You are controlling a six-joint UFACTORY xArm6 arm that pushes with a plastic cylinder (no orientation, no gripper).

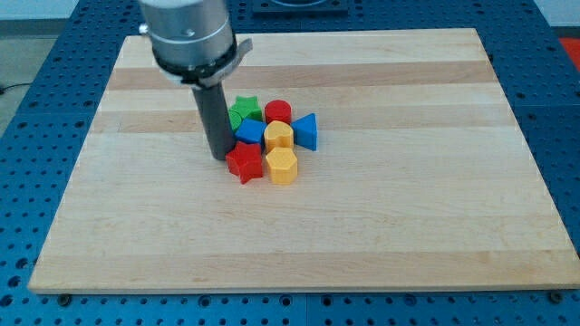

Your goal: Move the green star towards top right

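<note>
Near the counter [435, 244] centre, the green star [243, 110] sits clustered among 7 blocks; my tip [219, 157], a bare rod tool holding nothing, rests left of it, push apparently undone.

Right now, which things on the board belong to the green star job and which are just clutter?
Job:
- green star, in the cluster near the board's middle
- my tip, at the cluster's left edge, just left of the red star

Clutter:
- red star
- red cylinder
- green round block
- blue block, shape unclear
- blue triangle
- two yellow blocks
- wooden board
</note>
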